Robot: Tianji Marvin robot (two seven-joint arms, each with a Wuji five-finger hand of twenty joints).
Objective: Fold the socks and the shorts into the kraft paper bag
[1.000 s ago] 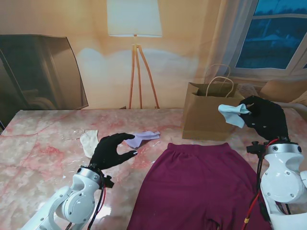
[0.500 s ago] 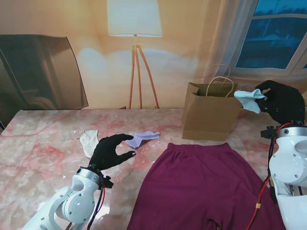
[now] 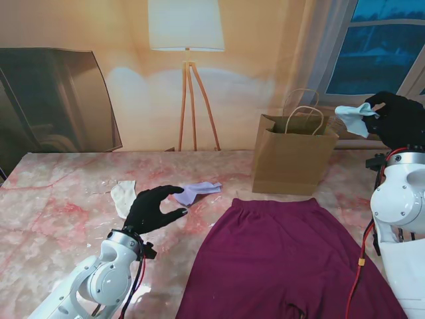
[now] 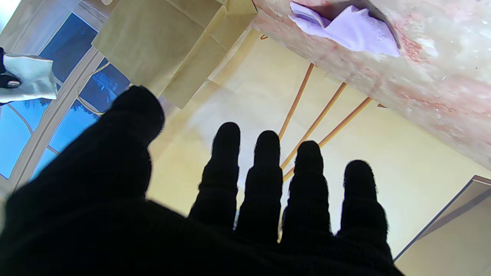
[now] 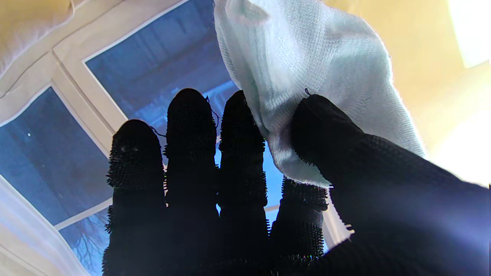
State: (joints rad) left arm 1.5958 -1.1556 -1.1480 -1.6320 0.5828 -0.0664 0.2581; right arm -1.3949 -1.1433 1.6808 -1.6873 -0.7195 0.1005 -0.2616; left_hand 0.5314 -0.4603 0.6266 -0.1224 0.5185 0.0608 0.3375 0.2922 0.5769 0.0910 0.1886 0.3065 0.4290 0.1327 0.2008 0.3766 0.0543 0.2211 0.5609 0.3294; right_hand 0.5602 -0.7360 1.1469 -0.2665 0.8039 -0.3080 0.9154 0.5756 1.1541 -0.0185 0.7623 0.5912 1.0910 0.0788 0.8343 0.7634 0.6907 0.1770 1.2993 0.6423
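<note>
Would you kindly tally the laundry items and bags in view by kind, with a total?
Socks: 3, a pale blue sock held in the right hand, a lilac sock and a cream sock on the table.
Shorts: 1, maroon shorts.
Paper bags: 1, bag.
Total: 5.

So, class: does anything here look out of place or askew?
Nothing damaged. The purple sock lies crumpled and unfolded, the cream sock lies apart from it, and the shorts hang over the table's near edge.
</note>
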